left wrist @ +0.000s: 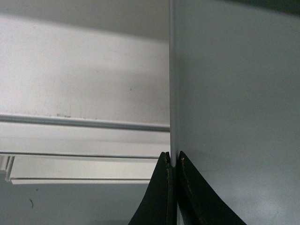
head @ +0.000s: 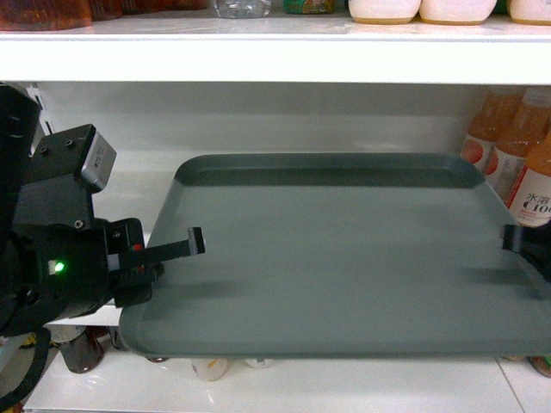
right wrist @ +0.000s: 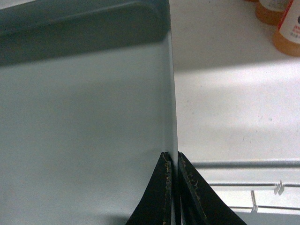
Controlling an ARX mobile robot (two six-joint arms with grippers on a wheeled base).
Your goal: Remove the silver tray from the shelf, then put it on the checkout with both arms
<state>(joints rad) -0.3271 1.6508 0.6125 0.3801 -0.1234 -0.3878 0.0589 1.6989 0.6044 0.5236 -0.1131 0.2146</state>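
Grey-green and matte, the tray [head: 344, 258] spans the space between the two grippers, its near edge jutting out past the front of the white shelf [head: 284, 387] while its far rim lies back toward the shelf's rear wall. On the tray's left edge, the left gripper [head: 185, 247] is clamped onto the low raised rim: in the left wrist view its two black fingers [left wrist: 165, 197] press together with only the thin rim between them, the tray's flat floor stretching away to the right of the fingers and the white shelf board with its front lip to their left. On the opposite edge, the right gripper [head: 514, 237] pinches the tray's right rim in the same way; the right wrist view shows its fingers [right wrist: 190, 197] closed tight on the rim, the tray's floor to their left and bare white shelf surface to their right. Beyond the right gripper, toward the back of the shelf, stand orange drink bottles [head: 521, 159] with white labels. A second shelf board [head: 258, 52] runs above the tray, carrying more goods. Below the tray's near edge, a few bottle tops [head: 209, 368] show on a lower level.
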